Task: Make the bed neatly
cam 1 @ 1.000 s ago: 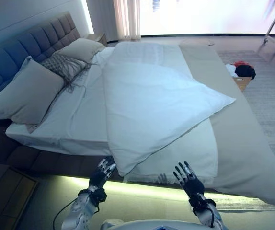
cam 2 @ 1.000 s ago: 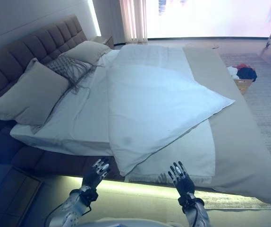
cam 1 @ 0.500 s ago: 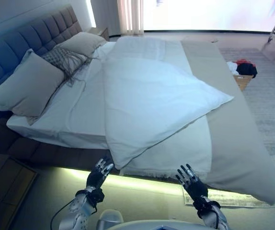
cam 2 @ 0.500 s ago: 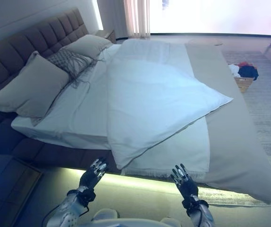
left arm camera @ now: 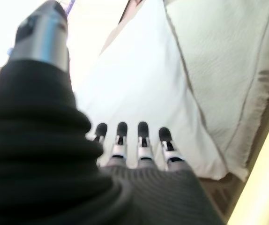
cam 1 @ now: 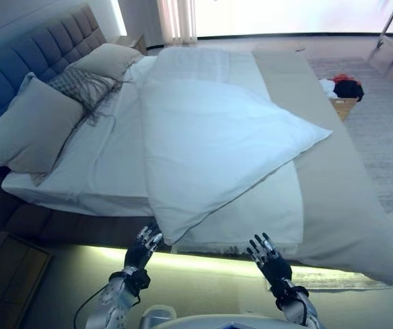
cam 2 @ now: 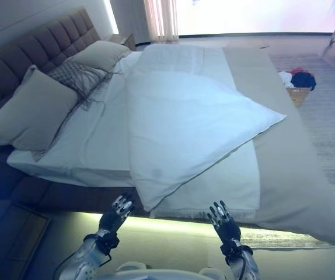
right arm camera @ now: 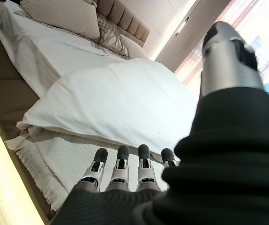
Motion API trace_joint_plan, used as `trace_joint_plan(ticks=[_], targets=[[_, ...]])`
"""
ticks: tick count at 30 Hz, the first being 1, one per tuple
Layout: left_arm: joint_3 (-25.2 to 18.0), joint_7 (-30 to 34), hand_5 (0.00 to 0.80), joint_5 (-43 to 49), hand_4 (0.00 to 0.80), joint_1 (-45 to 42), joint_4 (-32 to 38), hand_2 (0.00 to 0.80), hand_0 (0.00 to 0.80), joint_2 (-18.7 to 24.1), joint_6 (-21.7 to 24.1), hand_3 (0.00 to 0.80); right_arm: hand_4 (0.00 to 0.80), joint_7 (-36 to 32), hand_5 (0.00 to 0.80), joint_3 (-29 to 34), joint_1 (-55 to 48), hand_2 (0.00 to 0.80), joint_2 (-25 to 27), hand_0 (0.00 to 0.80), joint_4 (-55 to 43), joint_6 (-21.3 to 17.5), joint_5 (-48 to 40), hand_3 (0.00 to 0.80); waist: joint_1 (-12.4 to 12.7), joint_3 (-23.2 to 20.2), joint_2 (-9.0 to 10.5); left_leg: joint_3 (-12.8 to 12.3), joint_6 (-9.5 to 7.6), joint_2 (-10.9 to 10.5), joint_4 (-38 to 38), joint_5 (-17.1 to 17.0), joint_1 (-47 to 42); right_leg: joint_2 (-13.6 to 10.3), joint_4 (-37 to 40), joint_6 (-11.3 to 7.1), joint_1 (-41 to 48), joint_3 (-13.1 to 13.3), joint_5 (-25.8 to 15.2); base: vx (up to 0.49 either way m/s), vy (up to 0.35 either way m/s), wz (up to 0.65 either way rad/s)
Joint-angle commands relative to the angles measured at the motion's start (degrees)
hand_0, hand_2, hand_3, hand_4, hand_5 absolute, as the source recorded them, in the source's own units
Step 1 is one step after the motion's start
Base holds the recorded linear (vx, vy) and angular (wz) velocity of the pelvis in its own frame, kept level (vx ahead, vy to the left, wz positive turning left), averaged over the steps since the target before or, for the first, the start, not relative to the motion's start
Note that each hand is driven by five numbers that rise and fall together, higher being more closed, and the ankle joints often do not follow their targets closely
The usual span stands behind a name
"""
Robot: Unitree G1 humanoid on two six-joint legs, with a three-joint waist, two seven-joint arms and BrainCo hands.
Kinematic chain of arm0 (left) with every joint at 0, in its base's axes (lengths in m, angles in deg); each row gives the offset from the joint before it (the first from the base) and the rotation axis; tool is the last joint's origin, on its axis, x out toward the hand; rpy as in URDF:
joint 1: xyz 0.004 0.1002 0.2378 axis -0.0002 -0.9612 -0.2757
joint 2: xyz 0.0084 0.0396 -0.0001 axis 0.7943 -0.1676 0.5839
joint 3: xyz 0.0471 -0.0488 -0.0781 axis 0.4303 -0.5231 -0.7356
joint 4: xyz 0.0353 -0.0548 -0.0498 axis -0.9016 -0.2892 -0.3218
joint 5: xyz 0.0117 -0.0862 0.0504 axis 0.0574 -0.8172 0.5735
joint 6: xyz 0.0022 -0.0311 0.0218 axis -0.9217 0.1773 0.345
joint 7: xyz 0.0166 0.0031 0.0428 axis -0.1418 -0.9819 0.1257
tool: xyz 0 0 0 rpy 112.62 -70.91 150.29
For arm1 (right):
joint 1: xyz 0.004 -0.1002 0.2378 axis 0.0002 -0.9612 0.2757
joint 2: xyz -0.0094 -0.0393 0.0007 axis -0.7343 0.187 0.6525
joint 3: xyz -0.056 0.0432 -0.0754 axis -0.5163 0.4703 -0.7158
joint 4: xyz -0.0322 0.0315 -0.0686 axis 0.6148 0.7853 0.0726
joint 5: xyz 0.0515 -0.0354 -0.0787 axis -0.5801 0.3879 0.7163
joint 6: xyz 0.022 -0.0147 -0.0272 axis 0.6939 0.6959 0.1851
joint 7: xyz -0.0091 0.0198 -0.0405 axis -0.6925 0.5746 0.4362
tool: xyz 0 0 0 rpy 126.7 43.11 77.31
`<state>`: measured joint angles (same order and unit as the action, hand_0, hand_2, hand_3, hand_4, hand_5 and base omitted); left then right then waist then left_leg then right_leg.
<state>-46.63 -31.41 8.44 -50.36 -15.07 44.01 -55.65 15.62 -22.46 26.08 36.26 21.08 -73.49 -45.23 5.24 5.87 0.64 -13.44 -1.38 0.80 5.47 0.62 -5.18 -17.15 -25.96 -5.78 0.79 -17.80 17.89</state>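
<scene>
**Desk:** Since a second ago, what has changed?

**Photographer:** Little on the bed itself; the whole view has shifted a touch, so the camera moved. Both hands hover as before in front of the bed's near side, short of the covers. The left hand [cam 1: 144, 247] has its fingers straight and slightly spread, holding nothing; the right hand [cam 1: 268, 255] likewise, fingers fanned and empty. Each wrist view shows its fingers extended, pointing at the bedding without touching it.

**Desk:** Count things for me.

**Photographer:** One bed [cam 1: 73, 229] with a tufted headboard [cam 1: 18, 65] on the left. Three cushions lie along the headboard: a large plain pillow [cam 1: 29, 123] nearest, a knitted fringed cushion [cam 1: 80, 86] in the middle, and a second plain pillow [cam 1: 107, 60] farthest away. One white duvet [cam 1: 217, 140], one white fringed bedspread [cam 1: 265, 212] beneath it, and one beige blanket [cam 1: 347, 199] along the foot end. On the far floor, one small basket [cam 1: 342, 105] holding dark and red clothing, standing on a grey rug [cam 1: 388, 137].

**Desk:** And the duvet's condition?

**Photographer:** Unmade. It lies askew across the middle of the mattress, folded back on itself so that one corner points toward the foot end and another hangs over the near edge between the two hands. The white sheet [cam 1: 94, 164] lies bare between the duvet and the pillows, lightly creased.
</scene>
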Motion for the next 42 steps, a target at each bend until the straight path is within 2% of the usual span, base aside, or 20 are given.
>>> trace_joint_plan(ticks=[1, 3, 5, 6, 9, 10, 12, 14, 15, 19, 20, 22, 24, 28, 30, 31, 33, 37, 40, 42], targets=[[-3.6, 0.5, 0.0, 0.3, 0.0, 0.9, 4.4, 0.0, 0.0, 2.3, 1.8, 0.0, 0.0, 0.6, 0.0, 0.2, 1.5, 0.0, -2.4, 0.0, -4.9, -4.4, 0.7, 0.0, 1.0, 1.2, 0.92, 5.7, -6.18, -5.2, 4.8, 7.2, 1.0, -4.9, -4.5, -2.33, -7.1, 5.8, -26.6, 0.077, 0.341, 0.22], [-2.9, 0.9, 0.0, 1.0, 0.0, 1.2, 4.2, 0.0, 0.0, 2.9, 1.7, 0.0, 0.0, 0.8, 0.0, 0.8, 1.0, 0.0, -2.1, 0.0, -5.4, -4.3, 0.6, 0.0, 0.3, 1.4, -0.2, 6.0, -7.68, -6.4, 4.9, 7.9, 0.9, -5.1, -13.2, -1.77, -12.5, 8.9, -29.0, 0.102, 0.318, 0.15], [-2.7, 0.5, 0.0, 0.2, 0.0, 1.4, 4.8, 0.0, 0.0, 3.5, 1.4, 0.0, 0.0, -0.6, 0.0, 1.5, 0.5, 0.0, -1.6, 0.0, -5.0, -3.5, 0.0, 0.0, -0.2, 1.4, -0.19, 6.1, -7.9, -7.2, 5.2, 8.3, 0.4, -4.9, -12.9, -1.89, -15.0, 8.9, -30.3, 0.152, 0.132, 0.24], [-2.6, -0.1, 0.0, -0.2, 0.0, 1.5, 5.6, 0.0, 0.0, 3.7, 1.0, 0.0, 0.0, -1.4, 0.0, 1.8, 0.3, 0.0, -1.3, 0.0, -4.7, -3.0, 0.2, 0.0, -0.5, 1.4, 0.3, 6.6, -7.71, -7.7, 5.1, 8.8, -0.1, -4.5, -9.4, -2.31, -15.0, 8.4, -31.4, 0.228, -0.054, 0.15], [-2.4, -1.1, 0.0, -0.4, 0.0, 3.0, 6.5, 0.0, 0.0, 4.1, -0.5, 0.0, 0.0, -3.0, 0.0, 2.4, 1.7, 0.0, -0.7, 0.0, -2.5, -2.9, -0.4, 0.0, -1.6, 1.7, 3.88, 9.1, -5.8, -9.3, 4.9, 11.2, -2.0, -3.6, 14.2, -4.98, -14.5, 7.0, -34.9, 0.336, -0.263, -0.08], [-2.3, -1.1, 0.0, -0.4, 0.0, 3.4, 6.4, 0.0, 0.0, 4.2, -0.7, 0.0, 0.0, -3.3, 0.0, 2.7, 2.5, 0.0, -0.4, 0.0, -1.7, -2.9, -1.0, 0.0, -1.8, 1.9, 4.09, 9.5, -5.36, -8.9, 4.8, 11.8, -2.5, -3.1, 18.4, -5.46, -13.6, 6.1, -35.1, 0.374, -0.302, -0.22], [-1.9, -0.2, 0.0, -0.1, 0.0, 4.0, 5.3, 0.0, 0.0, 4.3, -0.6, 0.0, 0.0, -3.2, 0.0, 2.8, 4.6, 0.0, 0.1, 0.0, 0.1, -2.5, -2.1, 0.0, -1.9, 2.0, 4.77, 9.3, -4.5, -8.5, 4.6, 12.9, -4.1, -1.3, 28.1, -6.89, -13.2, 2.4, -36.8, 0.367, -0.255, 0.01], [-1.9, 0.5, 0.0, 0.3, 0.0, 4.3, 4.6, 0.0, 0.0, 4.4, -0.7, 0.0, 0.0, -3.0, 0.0, 2.2, 5.5, 0.0, 0.4, 0.0, 0.9, -2.4, -2.5, 0.0, -1.2, 1.7, 4.52, 9.1, -4.66, -7.7, 4.6, 14.9, -5.5, 0.3, 29.6, -7.71, -12.5, -0.3, -36.6, 0.359, -0.206, 0.11], [-1.9, 0.9, 0.0, 0.7, 0.0, 3.9, 4.5, 0.0, 0.0, 4.2, -0.6, 0.0, 0.0, -3.1, 0.0, 2.0, 5.3, 0.0, 0.4, 0.0, 1.2, -2.5, -2.3, 0.0, -0.9, 1.8, 4.98, 8.2, -4.81, -7.9, 5.1, 14.9, -5.6, 0.2, 28.6, -6.86, -12.4, -1.8, -36.6, 0.334, -0.223, 0.03], [-2.5, 2.1, 0.0, 1.1, 0.0, 1.8, 4.7, 0.0, 0.0, 3.4, -0.1, 0.0, 0.0, -3.9, 0.0, 2.3, 3.3, 0.0, 0.6, 0.0, 2.0, -2.2, -1.3, 0.0, -1.3, 0.7, 5.9, 7.5, -4.64, -7.2, 8.5, 16.7, -5.9, 0.7, 25.2, -6.24, -10.4, -0.1, -34.1, 0.361, -0.316, 0.04], [-2.9, 1.7, 0.0, 0.0, 0.0, 1.0, 5.3, 0.0, 0.0, 3.4, -0.8, 0.0, 0.0, -2.6, 0.0, 2.6, 3.0, 0.0, 0.9, 0.0, 2.0, -1.9, -1.2, 0.0, -1.2, 0.5, 5.48, 6.8, -4.58, -6.0, 9.9, 17.7, -6.2, 0.8, 22.2, -5.91, -9.8, 0.3, -33.3, 0.385, -0.368, 0.11], [-3.7, 2.4, 0.0, -1.4, 0.0, 0.3, 5.5, 0.0, 0.0, 3.1, -1.0, 0.0, 0.0, -3.4, 0.0, 2.7, 2.6, 0.0, 1.1, 0.0, 1.4, -1.8, -1.7, 0.0, -1.4, 0.3, 5.33, 6.9, -3.79, -4.6, 12.7, 15.9, -5.8, 1.6, 20.0, -4.82, -9.4, 1.0, -31.5, 0.3, -0.349, 0.17], [-3.9, 3.0, 0.0, -1.5, 0.0, -0.6, 6.5, 0.0, 0.0, 2.9, -0.6, 0.0, 0.0, -4.5, 0.0, 2.7, 1.8, 0.0, 2.3, 0.0, 1.0, -2.2, -1.9, 0.0, -1.6, -0.1, 5.45, 7.2, -1.74, -3.2, 19.0, 12.8, -3.4, 4.1, 19.5, -3.24, -8.2, 1.7, -27.4, 0.218, -0.349, 0.14], [-1.1, 2.5, 0.0, -1.0, 0.0, -0.7, 6.2, 0.0, 0.0, 1.3, 0.7, 0.0, 0.0, -3.8, 0.0, 3.3, 3.1, 0.0, 4.4, 0.0, 2.7, -2.4, -2.2, 0.0, -1.6, -0.1, 5.16, 5.4, 1.06, -1.8, 31.4, 6.3, 2.6, 5.9, 19.8, 0.55, -5.0, -0.7, -23.4, 0.16, -0.272, 0.06], [0.6, 2.6, 0.0, -0.9, 0.0, -1.2, 6.5, 0.0, 0.0, 1.2, 1.8, 0.0, 0.0, -3.9, 0.0, 3.6, 3.2, 0.0, 5.6, 0.0, 2.1, -2.6, -4.0, 0.0, -1.3, 1.1, 5.06, 4.8, 2.35, 2.2, 34.3, 1.9, 9.9, 7.0, 20.2, 2.54, -2.4, -1.7, -21.3, 0.079, -0.207, 0.16], [0.7, 2.6, 0.0, -0.9, 0.0, -1.3, 6.5, 0.0, 0.0, 1.1, 1.9, 0.0, 0.0, -3.8, 0.0, 3.6, 3.3, 0.0, 5.6, 0.0, 2.0, -2.6, -4.2, 0.0, -1.3, 1.2, 4.97, 4.8, 2.38, 2.5, 34.1, 1.8, 10.4, 7.2, 20.2, 2.66, -2.2, -1.8, -21.1, 0.106, -0.142, 0.09], [0.2, 3.2, 0.0, -1.1, 0.0, -2.0, 6.8, 0.0, 0.0, 1.5, 2.6, 0.0, 0.0, -2.4, 0.0, 3.4, 3.4, 0.0, 5.5, 0.0, 1.1, -2.4, -4.8, 0.0, -0.8, 1.8, 4.49, 4.6, 2.8, 4.1, 27.0, -0.3, 10.2, 8.3, 20.7, 2.69, -0.7, -1.6, -20.3, 0.116, -0.053, 0.02], [-0.5, 5.4, 0.0, -0.7, 0.0, -2.5, 6.8, 0.0, 0.0, 1.9, 1.2, 0.0, 0.0, 0.7, 0.0, 3.2, 2.2, 0.0, 4.8, 0.0, -1.2, -2.3, -6.2, 0.0, 0.6, 0.6, 1.78, 6.3, 6.93, 8.4, 1.4, -9.6, 8.2, 11.0, 22.4, 1.84, 2.1, -1.7, -18.1, 0.228, 0.079, -0.02], [-0.3, 6.8, 0.0, 0.2, 0.0, -2.1, 6.0, 0.0, 0.0, 1.4, 0.5, 0.0, 0.0, 1.6, 0.0, 3.6, 0.8, 0.0, 4.4, 0.0, -2.2, -2.6, -6.0, 0.0, 1.2, -0.1, 0.63, 6.7, 10.19, 11.8, -5.8, -14.8, 8.9, 11.5, 23.0, 1.62, 4.5, -1.5, -15.7, 0.288, 0.079, 0.06], [-0.3, 7.4, 0.0, 0.3, 0.0, -1.7, 5.4, 0.0, 0.0, 1.0, 0.4, 0.0, 0.0, 1.9, 0.0, 3.4, 0.5, 0.0, 4.4, 0.0, -2.4, -2.9, -6.0, 0.0, 1.1, 0.0, 0.2, 6.2, 10.76, 12.9, -6.5, -15.5, 9.2, 11.2, 22.0, 1.93, 4.9, -1.8, -14.3, 0.2, 0.088, -0.06]])
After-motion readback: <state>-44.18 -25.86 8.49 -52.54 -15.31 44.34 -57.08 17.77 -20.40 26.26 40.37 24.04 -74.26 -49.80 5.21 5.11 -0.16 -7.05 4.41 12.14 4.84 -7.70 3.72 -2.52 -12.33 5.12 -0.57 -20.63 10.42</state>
